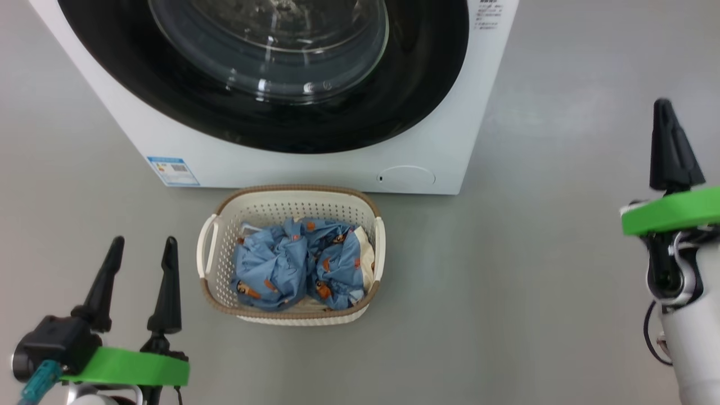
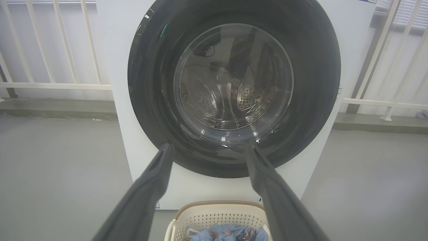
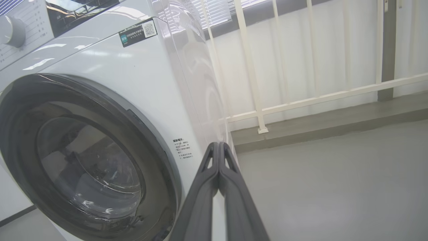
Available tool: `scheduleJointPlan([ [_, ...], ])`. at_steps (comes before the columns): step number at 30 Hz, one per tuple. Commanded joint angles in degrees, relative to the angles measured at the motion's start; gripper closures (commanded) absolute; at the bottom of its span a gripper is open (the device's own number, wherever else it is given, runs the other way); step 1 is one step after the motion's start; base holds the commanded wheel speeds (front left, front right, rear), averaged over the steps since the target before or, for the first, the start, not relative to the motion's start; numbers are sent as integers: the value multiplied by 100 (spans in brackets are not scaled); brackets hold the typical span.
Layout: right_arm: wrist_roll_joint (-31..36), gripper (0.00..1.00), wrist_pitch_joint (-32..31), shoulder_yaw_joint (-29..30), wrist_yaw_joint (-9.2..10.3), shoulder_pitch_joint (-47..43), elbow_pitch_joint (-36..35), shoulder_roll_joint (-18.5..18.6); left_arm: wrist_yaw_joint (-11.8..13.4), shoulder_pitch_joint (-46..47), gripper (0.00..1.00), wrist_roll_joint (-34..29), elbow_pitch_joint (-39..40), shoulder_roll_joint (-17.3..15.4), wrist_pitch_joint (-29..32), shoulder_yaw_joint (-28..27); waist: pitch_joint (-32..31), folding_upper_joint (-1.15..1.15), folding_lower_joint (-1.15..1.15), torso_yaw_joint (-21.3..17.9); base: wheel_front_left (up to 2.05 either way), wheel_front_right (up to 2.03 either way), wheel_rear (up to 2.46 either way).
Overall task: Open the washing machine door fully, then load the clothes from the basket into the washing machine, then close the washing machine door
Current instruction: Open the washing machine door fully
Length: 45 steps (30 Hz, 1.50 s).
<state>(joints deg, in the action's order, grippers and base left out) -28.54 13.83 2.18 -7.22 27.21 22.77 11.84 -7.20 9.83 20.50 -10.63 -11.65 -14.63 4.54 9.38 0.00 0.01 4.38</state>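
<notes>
The white washing machine [image 1: 315, 163] stands ahead with its round black door [image 1: 264, 112] shut against the front; the door [image 2: 234, 90] also faces the left wrist view. Before it on the floor sits the cream basket [image 1: 292, 197] holding the blue bear-print clothes [image 1: 298, 264]. My left gripper [image 1: 143, 247] is open at the lower left, left of the basket, holding nothing. My right gripper [image 1: 664, 107] is raised at the right, its fingers [image 3: 219, 147] pressed together and empty, off the machine's right front corner [image 3: 187, 110].
Grey floor surrounds the machine and basket, with free room on both sides. A white railing [image 3: 301, 97] and a low kerb run behind the machine. A blue label [image 1: 173, 170] and a round cap [image 1: 406, 176] sit low on the machine's front.
</notes>
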Motion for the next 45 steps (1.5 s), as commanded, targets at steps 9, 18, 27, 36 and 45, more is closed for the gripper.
scheduleJointPlan([
  [9,-1598,100,-510,-162,-26,935,225,157,-28,443,0,58,264,-296,-37,-180,489,0,-1,281,0,0,0],
  [18,-3683,100,-1524,-366,-26,1734,194,405,-28,639,0,155,263,-331,-37,-151,800,0,-1,449,0,0,0],
  [27,-4551,100,-2311,-646,-26,2611,486,680,-28,811,0,264,304,-334,-37,-91,1182,0,-1,614,0,0,0],
  [36,-4999,100,-3194,-872,-26,3466,1004,774,-28,920,0,358,339,-377,-37,-154,1518,0,-1,758,0,0,0],
  [45,-5065,100,-3607,-1067,-26,4080,1381,741,-28,983,0,406,378,-350,-37,-140,1761,0,-1,896,0,0,0],
])
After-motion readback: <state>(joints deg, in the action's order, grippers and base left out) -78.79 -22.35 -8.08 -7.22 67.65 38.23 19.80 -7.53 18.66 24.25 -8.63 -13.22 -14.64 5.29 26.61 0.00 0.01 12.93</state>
